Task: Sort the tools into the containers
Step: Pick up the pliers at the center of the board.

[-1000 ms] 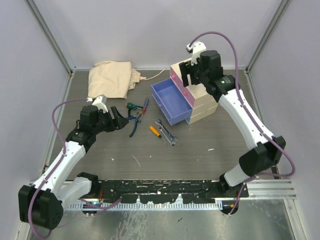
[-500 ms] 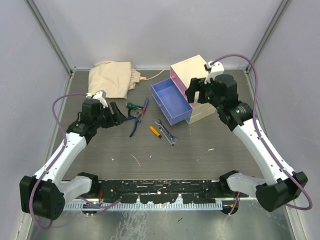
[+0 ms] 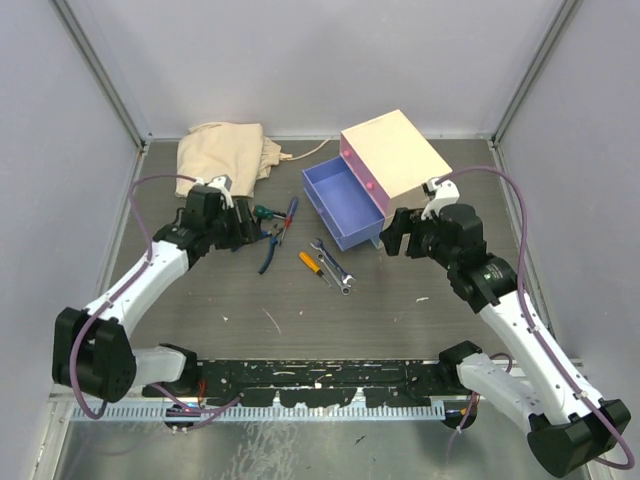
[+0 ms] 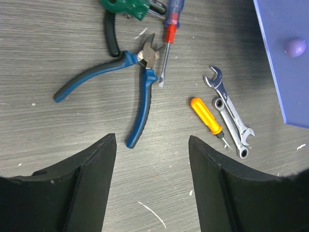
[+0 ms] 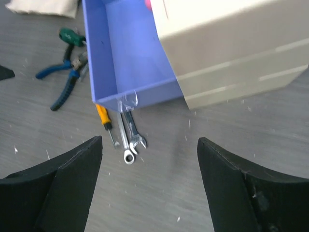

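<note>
The tools lie in a loose group on the dark table left of the chest: blue-handled pliers [image 3: 270, 248] [image 4: 140, 82], an orange-handled screwdriver [image 3: 312, 265] [image 4: 206, 116], two silver spanners [image 3: 333, 265] [image 4: 229, 113], a green-handled tool [image 3: 263, 212] with a black handle [image 4: 112, 36] beside it, and a red-and-blue screwdriver [image 4: 170, 29]. The cream chest [image 3: 395, 160] has its blue drawer [image 3: 345, 205] pulled out and empty. My left gripper [image 3: 247, 228] [image 4: 152, 145] is open and empty, just left of the pliers. My right gripper [image 3: 395, 235] [image 5: 149, 145] is open and empty, in front of the chest.
A crumpled beige cloth [image 3: 225, 155] lies at the back left. The open drawer overhangs the spanners' far ends in the right wrist view [image 5: 130, 140]. Grey walls enclose the table on three sides.
My right arm has come down from above the chest to well above the table in front of it. My left gripper has moved forward and right, closer to the tools.
</note>
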### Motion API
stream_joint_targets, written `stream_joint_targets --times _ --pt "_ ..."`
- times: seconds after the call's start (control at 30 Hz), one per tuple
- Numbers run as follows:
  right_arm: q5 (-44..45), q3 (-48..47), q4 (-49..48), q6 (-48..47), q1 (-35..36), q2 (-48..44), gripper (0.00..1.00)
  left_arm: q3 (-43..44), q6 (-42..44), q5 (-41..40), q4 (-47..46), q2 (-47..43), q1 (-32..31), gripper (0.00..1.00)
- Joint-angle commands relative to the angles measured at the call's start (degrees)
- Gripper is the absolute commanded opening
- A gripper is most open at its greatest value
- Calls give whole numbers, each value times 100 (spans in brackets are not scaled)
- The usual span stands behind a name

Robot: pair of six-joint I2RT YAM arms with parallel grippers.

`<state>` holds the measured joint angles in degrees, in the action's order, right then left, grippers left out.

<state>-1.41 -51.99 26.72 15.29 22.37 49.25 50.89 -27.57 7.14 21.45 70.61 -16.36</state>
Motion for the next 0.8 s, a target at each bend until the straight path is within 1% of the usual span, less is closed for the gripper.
stream_joint_targets --times 0.0,0.17,0.33,0.43,0.53,0.67,0.77 --pt "57 332 -20 219 -6 -322 83 474 143 -189 -221 483 -341 61" --pt "-1 582 28 375 -9 -455 82 875 260 -252 -328 1181 -635 52" --pt "-141 779 0 507 -9 -529 80 1196 309 -160 -491 1857 -787 47" --pt "-117 866 -8 523 -9 -614 80 1392 343 -199 -493 2194 -935 46" --pt "-120 953 12 536 -11 -673 80 1449 360 -327 -495 2387 -1089 45" --pt "-126 1057 26 569 -7 -740 80 1352 430 -558 -460 2410 -1163 45" --pt "-178 1106 27 580 -11 -746 80 1320 617 -1094 -184 2372 -1163 45"
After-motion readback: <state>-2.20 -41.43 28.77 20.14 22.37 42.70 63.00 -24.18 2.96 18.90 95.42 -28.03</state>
